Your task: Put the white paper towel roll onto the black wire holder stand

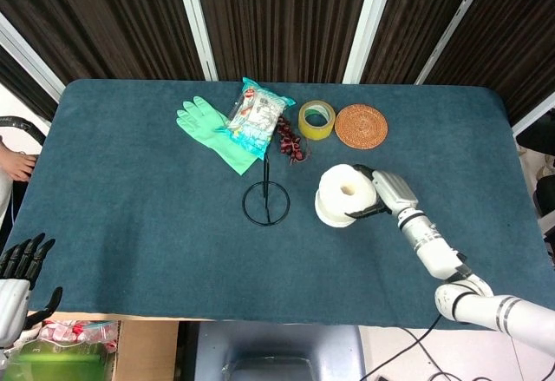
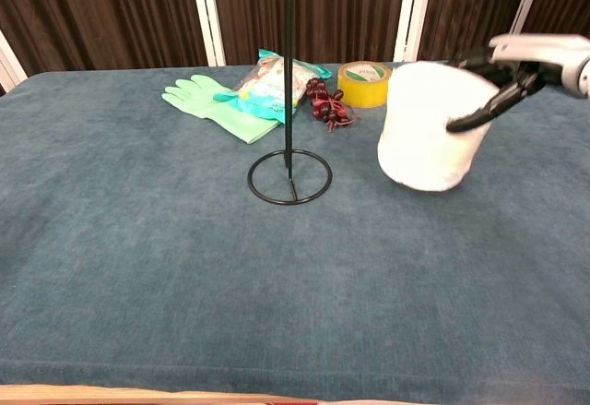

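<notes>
Broadly, blue worktop (image 1: 130, 216); white paper towel roll (image 2: 426, 125) right of centre, clasped by right hand (image 1: 384, 194), beside upright black wire holder stand (image 2: 288, 101). Green glove (image 1: 208, 129) toward far edge. Left hand (image 1: 19, 264), fingers apart, off near-left corner.

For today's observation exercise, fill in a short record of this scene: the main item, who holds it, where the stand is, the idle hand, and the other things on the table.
main item: paper towel roll, upright, tipped slightly
held by: right hand, gripping its right side
stand: wire holder, left of the roll, nothing on its post
idle hand: left hand, off the table's near left corner, holding nothing
other things: green glove, snack packet, tape roll, woven coaster
surface: table
</notes>
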Action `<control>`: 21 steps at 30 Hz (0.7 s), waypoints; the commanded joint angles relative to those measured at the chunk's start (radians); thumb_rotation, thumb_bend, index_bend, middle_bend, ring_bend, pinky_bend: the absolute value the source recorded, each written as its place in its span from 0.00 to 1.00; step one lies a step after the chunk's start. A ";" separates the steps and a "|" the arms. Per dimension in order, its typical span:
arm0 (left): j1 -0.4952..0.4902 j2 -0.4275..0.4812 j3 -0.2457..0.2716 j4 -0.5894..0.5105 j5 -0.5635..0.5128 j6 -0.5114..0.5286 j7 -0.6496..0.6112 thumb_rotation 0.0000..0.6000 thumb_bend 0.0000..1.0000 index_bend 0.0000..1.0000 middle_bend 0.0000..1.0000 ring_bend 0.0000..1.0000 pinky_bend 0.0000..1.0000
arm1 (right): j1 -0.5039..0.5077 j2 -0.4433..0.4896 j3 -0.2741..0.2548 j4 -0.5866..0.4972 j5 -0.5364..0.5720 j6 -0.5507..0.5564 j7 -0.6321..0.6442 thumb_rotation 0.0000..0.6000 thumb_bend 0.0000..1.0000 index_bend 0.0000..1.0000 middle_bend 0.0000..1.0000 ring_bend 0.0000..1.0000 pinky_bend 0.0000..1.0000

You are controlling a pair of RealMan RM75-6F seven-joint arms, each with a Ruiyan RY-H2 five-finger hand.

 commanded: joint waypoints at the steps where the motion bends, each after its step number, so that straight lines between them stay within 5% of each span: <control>1: 0.000 0.000 0.000 0.000 0.000 0.000 0.000 1.00 0.42 0.00 0.01 0.00 0.09 | -0.044 0.040 0.032 -0.062 -0.081 0.089 0.087 1.00 0.23 0.86 0.70 0.64 0.48; 12: 0.000 0.000 0.000 0.000 0.000 0.000 0.000 1.00 0.42 0.00 0.01 0.00 0.09 | -0.076 0.148 0.118 -0.285 -0.171 0.232 0.227 1.00 0.23 0.86 0.71 0.64 0.48; 21: 0.000 0.000 0.000 0.000 0.000 0.000 0.000 1.00 0.42 0.00 0.01 0.00 0.09 | 0.052 0.145 0.212 -0.449 0.013 0.211 -0.042 1.00 0.23 0.86 0.71 0.64 0.48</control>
